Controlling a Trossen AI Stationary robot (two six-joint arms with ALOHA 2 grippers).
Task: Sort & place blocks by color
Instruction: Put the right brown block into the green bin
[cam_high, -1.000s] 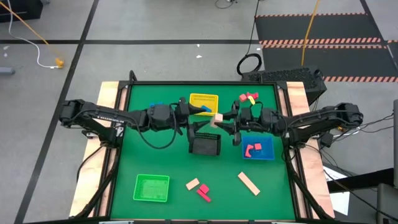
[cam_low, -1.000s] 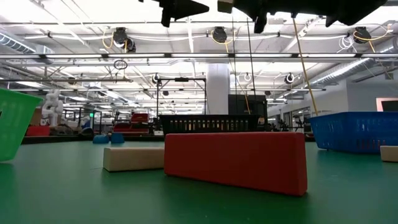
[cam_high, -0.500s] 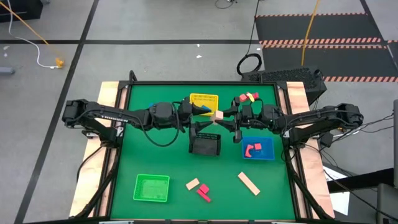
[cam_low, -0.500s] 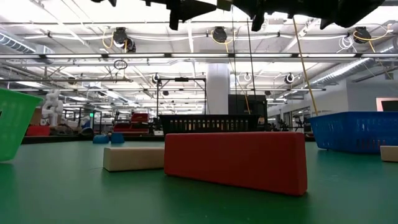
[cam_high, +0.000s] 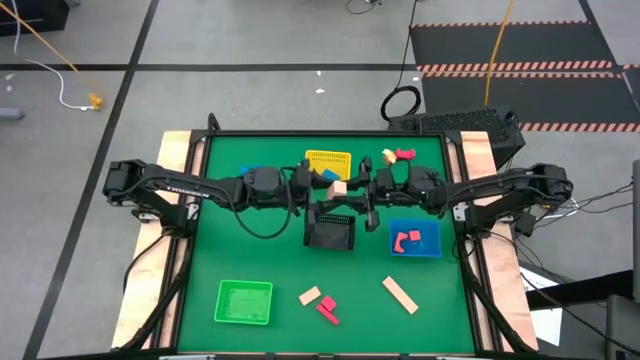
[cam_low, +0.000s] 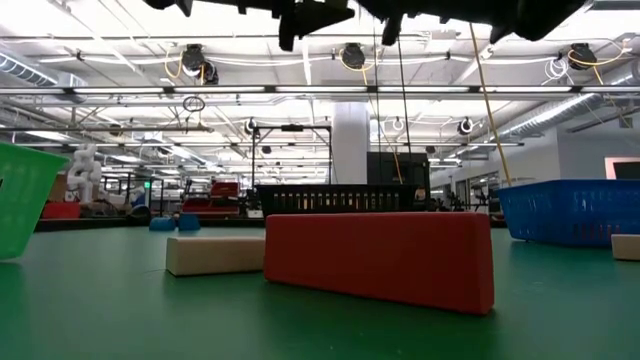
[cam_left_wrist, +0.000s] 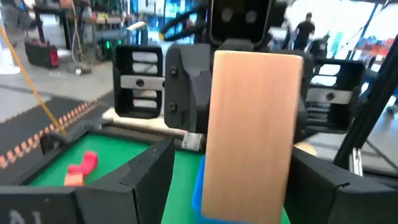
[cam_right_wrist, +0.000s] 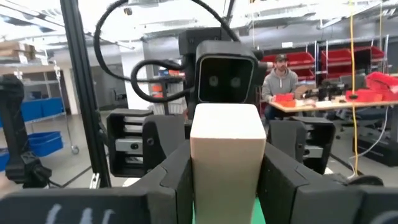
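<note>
Mid-air handover above the black basket (cam_high: 329, 233): tan wooden block (cam_high: 340, 188) clamped in right claw (cam_high: 352, 190), left claw (cam_high: 322, 189) spread around it; early release risks dropping it.

Black basket (cam_high: 329, 233) below arms — green mat (cam_high: 270, 255) bare beside it

right gripper (cam_right_wrist: 227, 180) | clamps tan block (cam_right_wrist: 225, 158) (left gripper (cam_right_wrist: 226, 134) facing)

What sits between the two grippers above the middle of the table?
A pale tan wood block, seen in the high view between the left gripper and right gripper. The right wrist view shows the right gripper's fingers clamping it.
</note>
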